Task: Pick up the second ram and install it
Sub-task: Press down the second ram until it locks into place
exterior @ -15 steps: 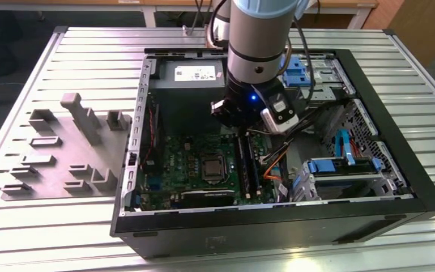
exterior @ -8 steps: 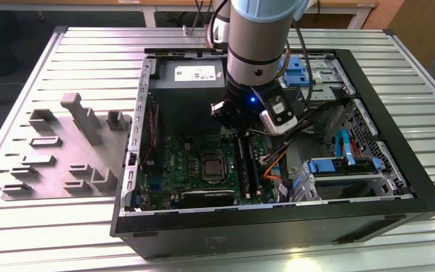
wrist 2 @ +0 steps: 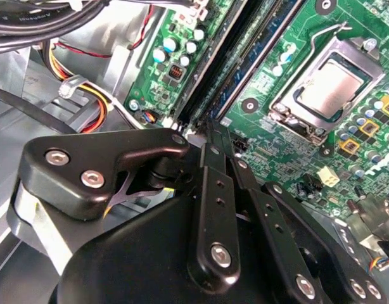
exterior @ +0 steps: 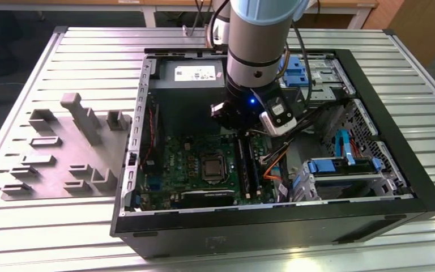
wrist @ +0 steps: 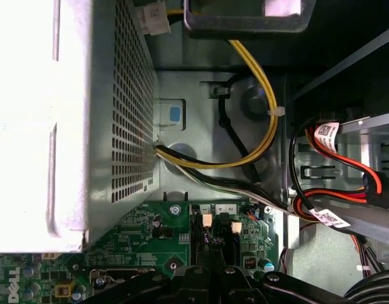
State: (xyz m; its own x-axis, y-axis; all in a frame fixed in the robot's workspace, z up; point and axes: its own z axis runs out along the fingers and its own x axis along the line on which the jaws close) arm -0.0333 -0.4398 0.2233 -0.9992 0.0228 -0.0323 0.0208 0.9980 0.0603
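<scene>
My gripper (wrist 2: pixel 210 128) hangs inside the open computer case (exterior: pixel 399 187), low over the green motherboard (exterior: pixel 195 164). Its fingers (wrist 2: pixel 215 190) look shut, tips together at the far end of the long black memory slots (wrist 2: pixel 213 69). A thin blue-green strip (wrist 2: pixel 261 60), likely a ram, stands along one slot. I cannot tell whether it is the second ram, nor whether the tips touch it. In the first wrist view the slot ends with pale latches (wrist: pixel 207 220) sit just past the gripper (wrist: pixel 210 269). In the exterior view the gripper (exterior: pixel 240 129) is above the slots (exterior: pixel 244 164).
The grey power-supply box (exterior: pixel 191 73) fills the case's far end, with yellow and black cables (wrist: pixel 245 158) beside it. Blue drive brackets (exterior: pixel 338 164) sit on the exterior view's right. Grey moulded holder blocks (exterior: pixel 74 141) lie on the slatted table (exterior: pixel 36 226), left of the case.
</scene>
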